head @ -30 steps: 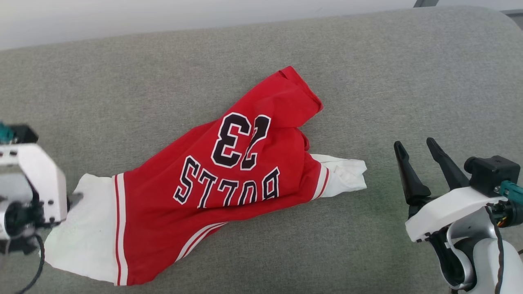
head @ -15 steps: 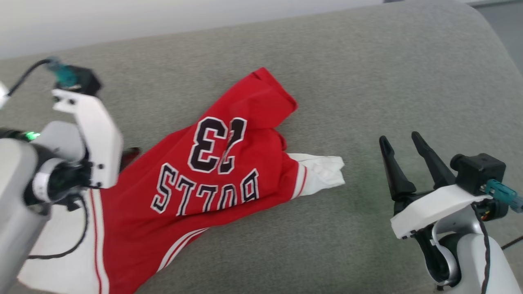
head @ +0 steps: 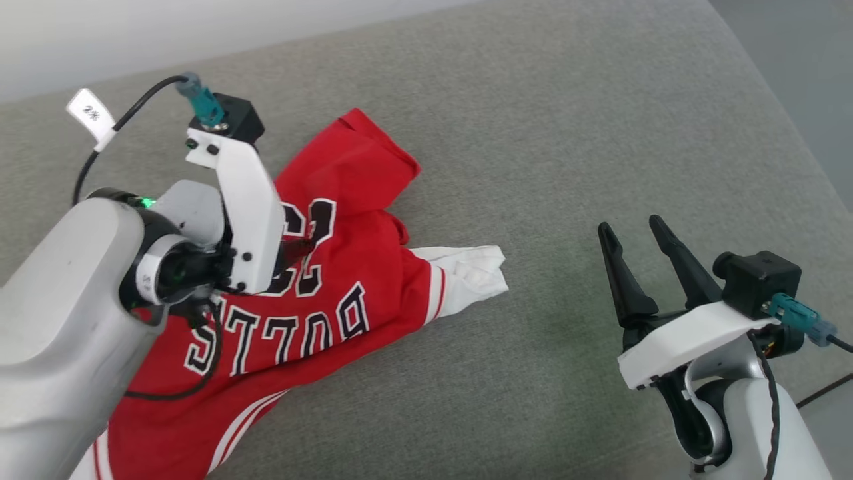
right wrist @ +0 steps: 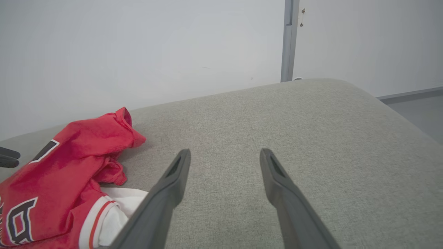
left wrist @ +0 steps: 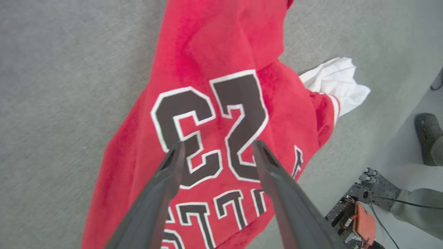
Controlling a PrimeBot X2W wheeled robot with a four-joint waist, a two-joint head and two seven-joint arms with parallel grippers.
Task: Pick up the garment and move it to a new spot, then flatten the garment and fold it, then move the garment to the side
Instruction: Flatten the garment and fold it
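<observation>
The garment, a red jersey with black "BULLS" lettering and the number 23, lies rumpled on the grey cushion, one white sleeve bunched at its right. My left gripper hovers over the number, and the arm hides part of it. In the left wrist view the left gripper is open, its fingers framing the 23 on the garment, nothing held. My right gripper stands open over bare cushion, well right of the sleeve. The right wrist view shows its tips apart and the garment at the left.
The grey cushion has a rounded far right corner, with floor beyond it. A pale wall and a metal post stand behind. A person's shoe and the robot's base lie past the cushion's edge.
My left arm has swung from the white sleeve at the garment's left end up over the number 23. The head camera has turned, shifting the whole picture left. The right gripper stays open.
</observation>
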